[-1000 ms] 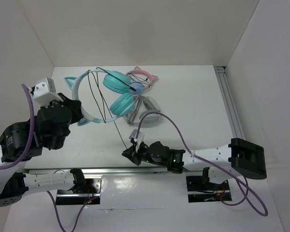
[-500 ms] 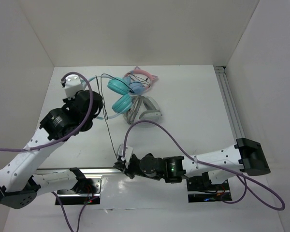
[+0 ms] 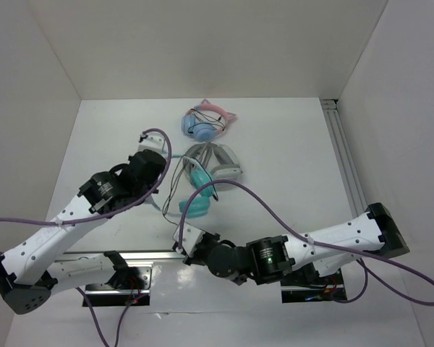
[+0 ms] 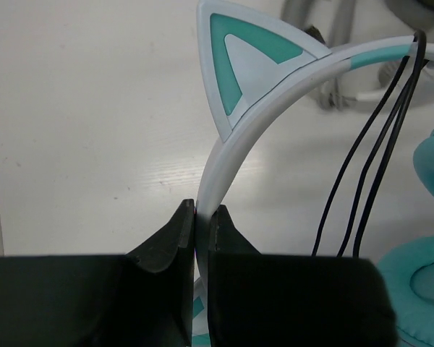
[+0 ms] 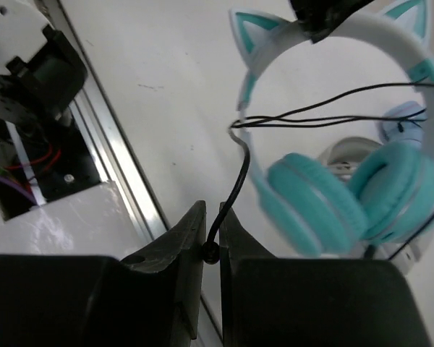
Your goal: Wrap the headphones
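White table (image 3: 289, 144); left jaws clamped onto headphones (image 3: 197, 204) headband (image 4: 228, 144), right jaws pinching black cable (image 5: 240, 177).

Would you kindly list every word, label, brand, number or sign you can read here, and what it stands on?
None: no word, label, brand, number or sign is readable in any view.
The teal headphones and their black cable show no print.
The grey-white headphones and the blue-and-pink headphones are too small in the top view to tell.
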